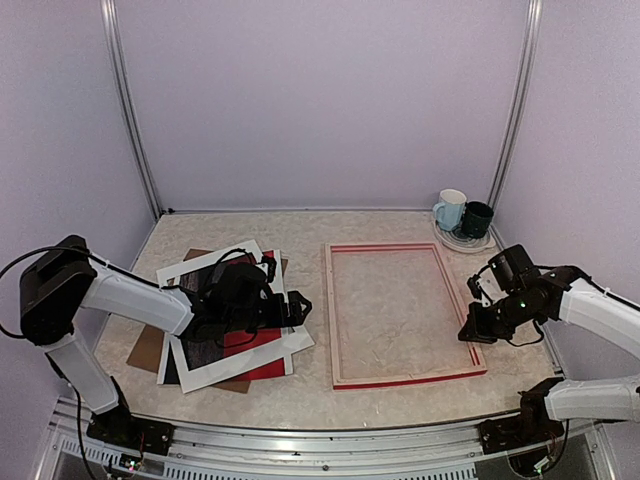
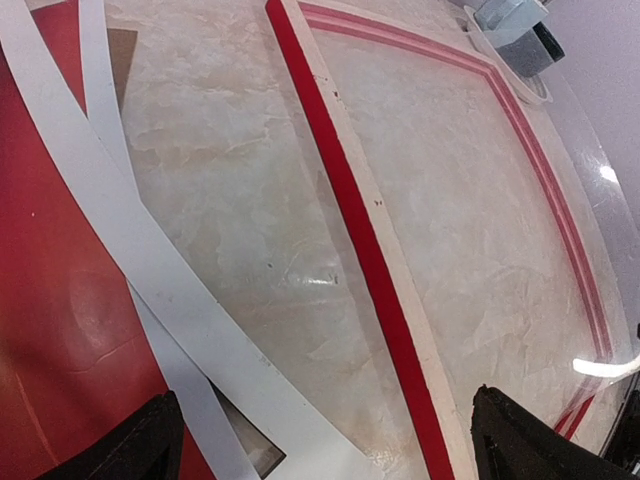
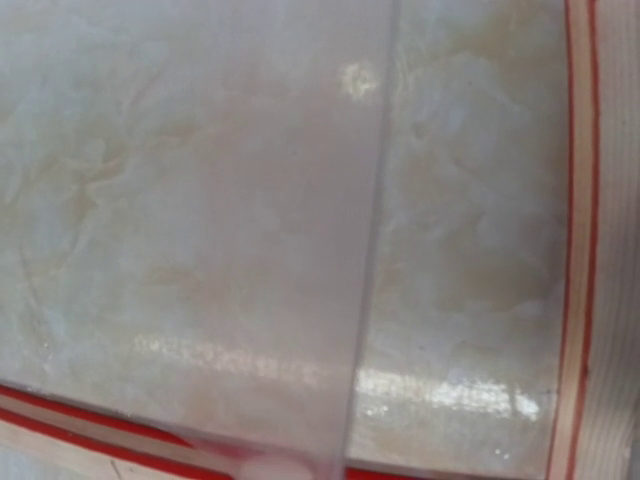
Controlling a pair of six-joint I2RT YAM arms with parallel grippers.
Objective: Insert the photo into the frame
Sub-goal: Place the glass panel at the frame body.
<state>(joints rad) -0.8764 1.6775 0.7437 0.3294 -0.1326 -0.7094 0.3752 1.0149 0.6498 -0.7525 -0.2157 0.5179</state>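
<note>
The photo lies under my left gripper (jaws wide apart) at the frame's 9 o'clock, so left is the nearer arm. The frame, long axis 12-to-6, lies at 3 o'clock from it. The right gripper, pinched together, sits by its 4 o'clock rail.

Marbled table — frame, brown board, saucer

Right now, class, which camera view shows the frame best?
Top external: the whole frame lies flat on the table, with all four rails visible. The left wrist view catches its left rail and parts of the far and right rails. The right wrist view gives only a blurred close-up of one corner.
</note>
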